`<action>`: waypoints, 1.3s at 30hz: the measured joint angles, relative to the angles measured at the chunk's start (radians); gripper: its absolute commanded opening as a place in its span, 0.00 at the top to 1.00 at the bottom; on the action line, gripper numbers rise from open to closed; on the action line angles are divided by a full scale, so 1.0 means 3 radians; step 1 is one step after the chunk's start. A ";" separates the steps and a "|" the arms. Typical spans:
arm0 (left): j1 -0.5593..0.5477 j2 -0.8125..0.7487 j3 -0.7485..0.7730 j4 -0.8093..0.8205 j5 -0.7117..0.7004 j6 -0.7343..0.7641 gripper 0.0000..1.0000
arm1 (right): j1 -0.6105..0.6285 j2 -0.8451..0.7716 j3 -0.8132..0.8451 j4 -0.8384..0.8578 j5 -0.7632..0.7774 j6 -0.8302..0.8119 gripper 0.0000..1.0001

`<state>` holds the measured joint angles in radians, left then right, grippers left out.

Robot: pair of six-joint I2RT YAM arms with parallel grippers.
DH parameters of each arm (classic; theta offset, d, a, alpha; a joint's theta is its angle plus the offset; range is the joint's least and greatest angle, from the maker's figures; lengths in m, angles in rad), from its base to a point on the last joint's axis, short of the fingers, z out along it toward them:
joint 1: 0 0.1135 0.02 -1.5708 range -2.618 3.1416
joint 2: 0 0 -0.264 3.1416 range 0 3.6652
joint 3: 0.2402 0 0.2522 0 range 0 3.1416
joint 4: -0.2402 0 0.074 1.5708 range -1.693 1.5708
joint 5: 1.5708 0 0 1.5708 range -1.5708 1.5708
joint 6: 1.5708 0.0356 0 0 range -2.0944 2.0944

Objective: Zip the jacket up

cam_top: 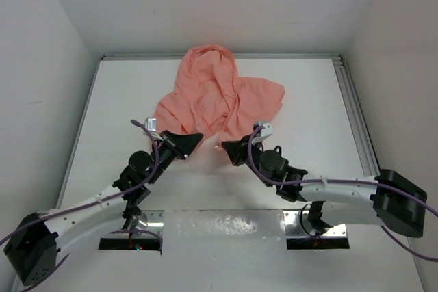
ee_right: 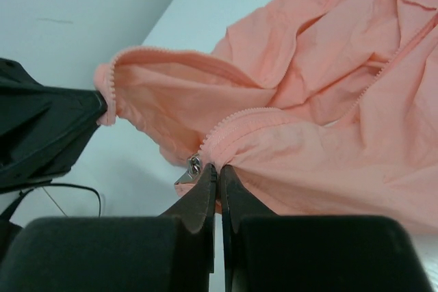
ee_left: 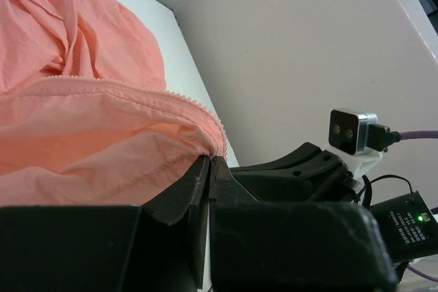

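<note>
The salmon-pink jacket [cam_top: 217, 97] lies crumpled at the table's middle back, its front open. My left gripper [cam_top: 192, 146] is shut on the jacket's left bottom corner, by the zipper teeth [ee_left: 188, 104], seen in the left wrist view [ee_left: 209, 160]. My right gripper [cam_top: 226, 148] is shut on the right front edge of the jacket [ee_right: 308, 135] at its bottom, seen in the right wrist view [ee_right: 219, 169]. The metal zipper slider [ee_right: 194, 167] hangs just left of the right fingertips. The two held corners are a short gap apart.
White walls close in the table at left, back and right. A metal rail [cam_top: 356, 111] runs along the right side. The arm bases and mounting plates [cam_top: 226, 227] sit at the near edge. The right arm's camera [ee_left: 352, 131] shows in the left wrist view.
</note>
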<state>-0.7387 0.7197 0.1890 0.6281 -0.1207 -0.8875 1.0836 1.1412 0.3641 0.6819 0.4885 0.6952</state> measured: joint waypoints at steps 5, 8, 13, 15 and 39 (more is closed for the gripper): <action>0.0000 0.0093 0.0000 0.0107 0.0057 0.0000 1.00 | 0.0000 0.0019 -0.0029 0.0291 0.0097 0.0001 1.00; 0.0000 0.0158 0.0000 0.0149 0.0092 -0.0001 1.00 | 0.0000 0.0075 -0.0029 0.0440 0.0113 0.0003 1.00; 0.0000 0.0183 0.0000 0.0197 0.0118 -0.0001 1.00 | 0.0000 0.0173 -0.0028 0.0582 0.0113 0.0004 1.00; 0.0000 0.0187 0.0000 0.0219 0.0121 -0.0001 1.00 | 0.0000 0.0195 -0.0028 0.0615 0.0109 0.0004 1.00; 0.0000 0.0395 0.0000 0.0361 0.0210 -0.0027 1.00 | 0.0000 0.0212 -0.0010 0.0693 -0.0045 0.0029 1.00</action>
<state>-0.7387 0.8383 0.1890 0.7364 -0.0578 -0.8955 1.0836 1.2049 0.3611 0.8898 0.4751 0.7040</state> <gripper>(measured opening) 0.007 0.003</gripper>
